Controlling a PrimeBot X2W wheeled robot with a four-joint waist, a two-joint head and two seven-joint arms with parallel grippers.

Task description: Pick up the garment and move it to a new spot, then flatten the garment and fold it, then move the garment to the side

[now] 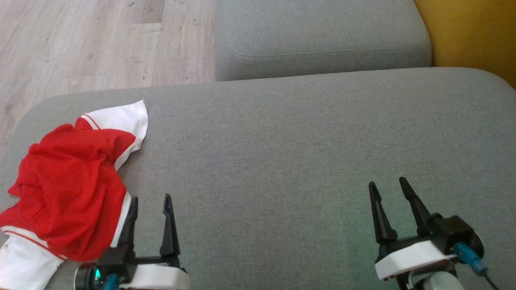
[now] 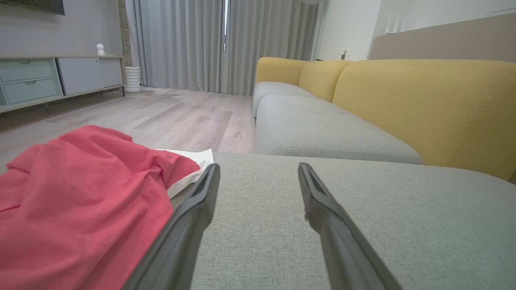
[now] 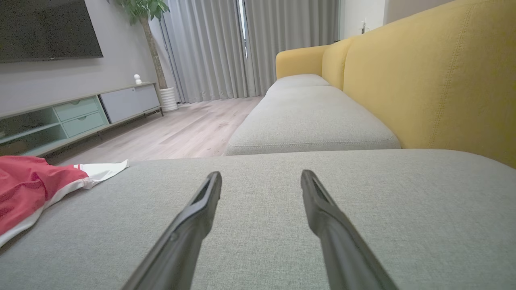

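Left pincer and right pincer, both wide and empty, over grey sofa cushion.
Crumpled red-and-white garment lies on the cushion just left of my left pincer (the nearer arm).

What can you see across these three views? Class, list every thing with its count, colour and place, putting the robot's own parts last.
garment: one, red with white trim, crumpled at the nearest seat cushion's left end
seat cushions: three, grey, in a row, the nearest under the grippers
sofa back: one, yellow, right of the cushions
floor: one, pale wood, left of the sofa
curtains: one set, grey, far wall
cabinet: one, grey with pale green drawers, left wall
television: one, dark, above the cabinet
plant: one, green, white pot, beside the curtains
left gripper: one, dark, open, beside the garment
right gripper: one, dark, open, over bare cushion
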